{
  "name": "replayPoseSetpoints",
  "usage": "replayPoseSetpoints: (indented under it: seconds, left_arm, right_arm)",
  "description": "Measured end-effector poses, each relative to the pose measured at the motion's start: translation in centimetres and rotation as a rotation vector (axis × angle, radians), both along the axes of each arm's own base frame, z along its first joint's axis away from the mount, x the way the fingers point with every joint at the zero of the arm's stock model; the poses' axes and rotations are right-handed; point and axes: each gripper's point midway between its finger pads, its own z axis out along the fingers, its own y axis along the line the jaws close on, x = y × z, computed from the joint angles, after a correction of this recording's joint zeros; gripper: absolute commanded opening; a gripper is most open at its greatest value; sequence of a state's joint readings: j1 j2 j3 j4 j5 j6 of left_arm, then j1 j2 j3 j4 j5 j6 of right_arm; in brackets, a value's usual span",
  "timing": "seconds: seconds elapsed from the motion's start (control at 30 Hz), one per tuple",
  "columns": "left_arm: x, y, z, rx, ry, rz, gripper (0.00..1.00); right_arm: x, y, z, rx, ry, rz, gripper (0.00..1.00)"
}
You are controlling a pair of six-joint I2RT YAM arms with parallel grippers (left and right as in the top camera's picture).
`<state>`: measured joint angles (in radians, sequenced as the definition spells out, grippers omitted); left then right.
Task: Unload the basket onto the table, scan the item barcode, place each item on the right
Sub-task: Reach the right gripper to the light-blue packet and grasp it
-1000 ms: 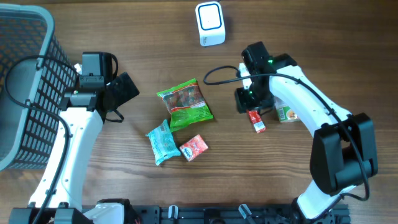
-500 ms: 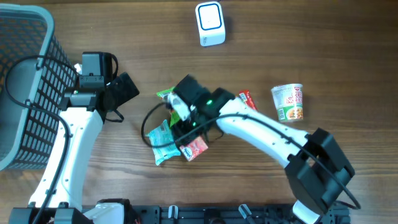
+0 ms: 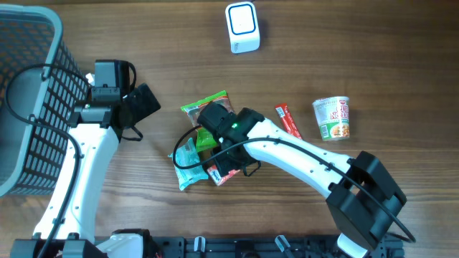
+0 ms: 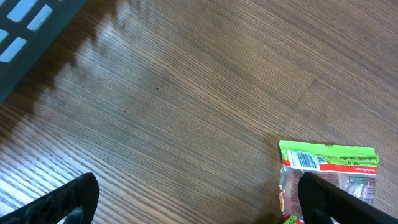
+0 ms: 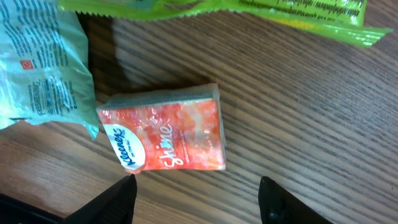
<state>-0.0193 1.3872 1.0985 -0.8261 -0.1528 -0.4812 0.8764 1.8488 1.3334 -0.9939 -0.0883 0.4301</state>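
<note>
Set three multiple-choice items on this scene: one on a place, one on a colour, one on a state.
1. Where is the white box-shaped scanner in the overhead view?
A. Inside the basket
B. At the top, standing alone
C. Touching the noodle cup

2. What colour is the flat plastic tissue pack?
A. Blue
B. Black
C. Orange-red

3. How is the right gripper?
A. Open, by the tissue pack
B. Shut on the green bag
C. Shut on the scanner

Answers: 1 B, nothing lies near it; 2 C, the right wrist view shows its wrapper; 3 A, its fingers stand apart with nothing between them.
</note>
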Motion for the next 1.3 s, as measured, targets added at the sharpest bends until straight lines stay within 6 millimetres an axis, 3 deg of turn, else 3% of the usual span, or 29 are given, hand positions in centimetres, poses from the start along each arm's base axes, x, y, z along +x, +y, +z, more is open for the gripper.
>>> replayPoseSetpoints:
  seconds: [0.17, 0.27, 0.33, 0.37, 0.4, 0.5, 0.57, 0.63, 0.7, 0.77, 0.9, 1.03, 1.07, 1.17, 1.23, 1.27, 1.3]
  left_arm:
    - [0.0, 0.0, 0.0, 0.000, 0.000, 0.000, 1.00]
    - [0.0, 0.0, 0.0, 0.000, 0.000, 0.000, 1.00]
    - [0.0, 0.0, 0.0, 0.000, 0.000, 0.000, 1.00]
    - [0.0, 0.0, 0.0, 0.000, 0.000, 0.000, 1.00]
    - [0.0, 0.0, 0.0, 0.000, 0.000, 0.000, 1.00]
    - [0.0, 0.0, 0.0, 0.000, 0.000, 0.000, 1.00]
    - [0.0, 0.0, 0.0, 0.000, 0.000, 0.000, 1.00]
    - [0.0, 0.0, 0.0, 0.000, 0.000, 0.000, 1.00]
    - [0.0, 0.0, 0.0, 0.000, 0.000, 0.000, 1.00]
    - [0.0, 0.0, 0.0, 0.000, 0.000, 0.000, 1.00]
    - [0.0, 0.0, 0.0, 0.000, 0.000, 0.000, 1.00]
    - [0.0, 0.0, 0.0, 0.000, 0.000, 0.000, 1.00]
    - [0.0, 0.0, 0.0, 0.000, 0.000, 0.000, 1.00]
    - [0.0, 0.0, 0.0, 0.000, 0.000, 0.000, 1.00]
    - [0.0, 0.0, 0.0, 0.000, 0.000, 0.000, 1.00]
    - [0.0, 0.0, 0.0, 0.000, -0.001, 0.000, 1.00]
    - [0.0, 0.0, 0.0, 0.000, 0.000, 0.000, 1.00]
  right_arm:
    - [1.2, 1.5, 0.2, 0.062, -0.052, 0.014, 0.70]
    - [2.0, 4.2, 0.8, 0.190, -0.079, 0.068, 0.70]
    - [2.6, 6.4, 1.6, 0.292, -0.100, 0.076, 0.68]
    - [3.0, 7.2, 2.0, 0.332, -0.107, 0.053, 0.58]
    - [3.3, 8.0, 2.3, 0.363, -0.117, 0.041, 0.56]
    - [3.1, 9.2, 2.6, 0.394, -0.127, 0.012, 0.60]
    - [2.2, 9.8, 1.7, 0.375, -0.119, 0.017, 0.60]
    - [0.8, 10.8, -1.2, 0.328, -0.086, 0.027, 0.60]
    - [0.4, 10.9, -2.7, 0.301, -0.063, 0.001, 0.60]
    - [0.0, 10.8, -4.6, 0.271, -0.033, -0.028, 0.39]
    - [-0.3, 12.0, -4.5, 0.316, -0.009, -0.032, 0.04]
    - [0.1, 12.3, -3.7, 0.345, -0.022, 0.030, 0.04]
    - [0.4, 12.2, -2.6, 0.363, -0.046, 0.080, 0.04]
    - [1.6, 9.6, 5.0, 0.428, -0.152, 0.206, 0.04]
    - [2.8, 4.6, 10.2, 0.423, -0.210, 0.216, 0.04]
    - [3.9, 1.1, 11.5, 0.392, -0.216, 0.183, 0.04]
    - [4.9, -1.2, 11.5, 0.363, -0.211, 0.149, 0.05]
